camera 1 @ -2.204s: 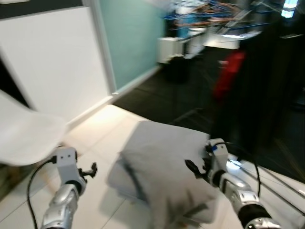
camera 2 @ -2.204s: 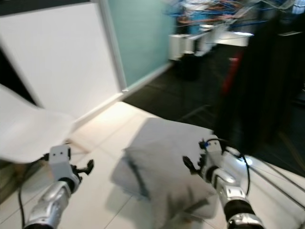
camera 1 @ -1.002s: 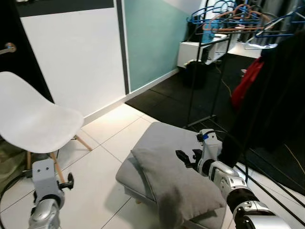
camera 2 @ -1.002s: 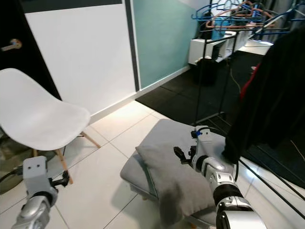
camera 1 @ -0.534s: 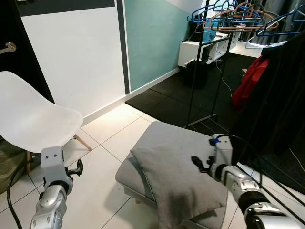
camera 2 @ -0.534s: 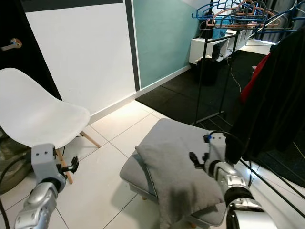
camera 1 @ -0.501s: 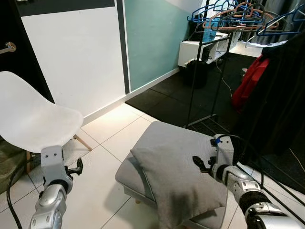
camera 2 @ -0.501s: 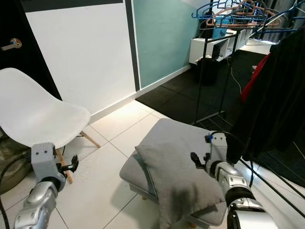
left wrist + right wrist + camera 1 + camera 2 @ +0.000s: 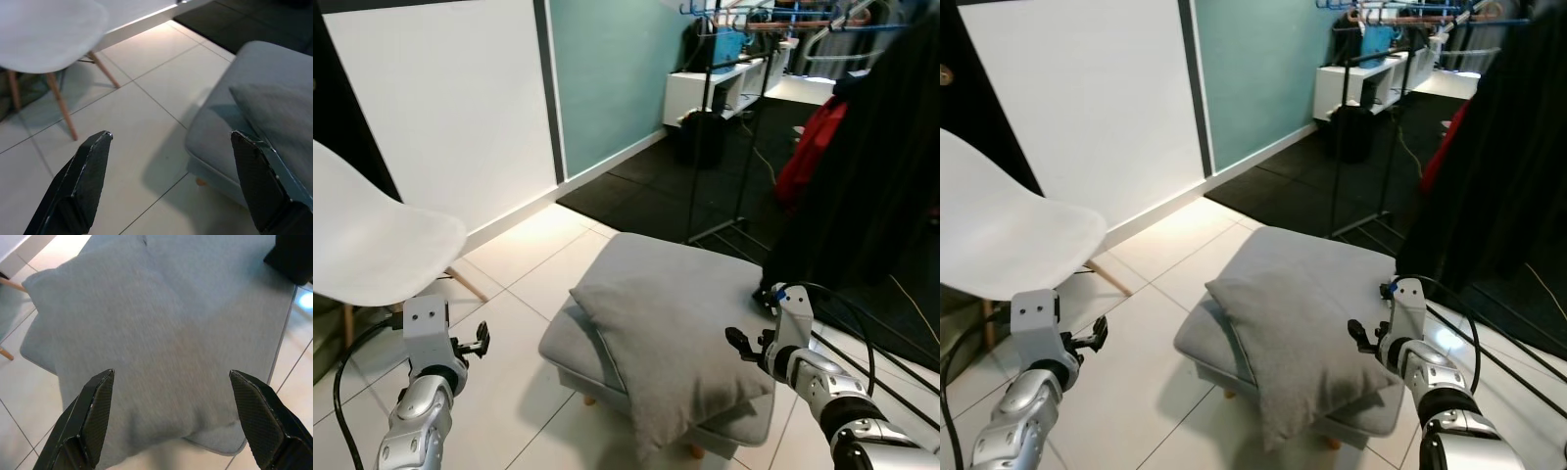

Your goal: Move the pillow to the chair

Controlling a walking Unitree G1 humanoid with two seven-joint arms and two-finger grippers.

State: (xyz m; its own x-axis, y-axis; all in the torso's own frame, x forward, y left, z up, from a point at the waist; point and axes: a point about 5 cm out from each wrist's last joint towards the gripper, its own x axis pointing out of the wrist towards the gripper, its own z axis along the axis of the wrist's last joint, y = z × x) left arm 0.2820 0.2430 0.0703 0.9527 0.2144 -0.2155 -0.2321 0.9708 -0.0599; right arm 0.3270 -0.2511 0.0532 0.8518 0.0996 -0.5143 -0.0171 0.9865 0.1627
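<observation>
The grey pillow (image 9: 671,328) is lying slantwise across a grey footstool (image 9: 734,416) at the lower centre of the frame, one corner drooping over the front edge. The white chair (image 9: 372,245) is standing at the left edge, well apart from it. The right gripper (image 9: 171,416) is being held just above the pillow's right side, fingers spread wide, apparently so that the cushion can be taken between them. The left gripper (image 9: 168,181) is being kept over the floor tiles (image 9: 519,294) at lower left, likewise spread and holding nothing.
</observation>
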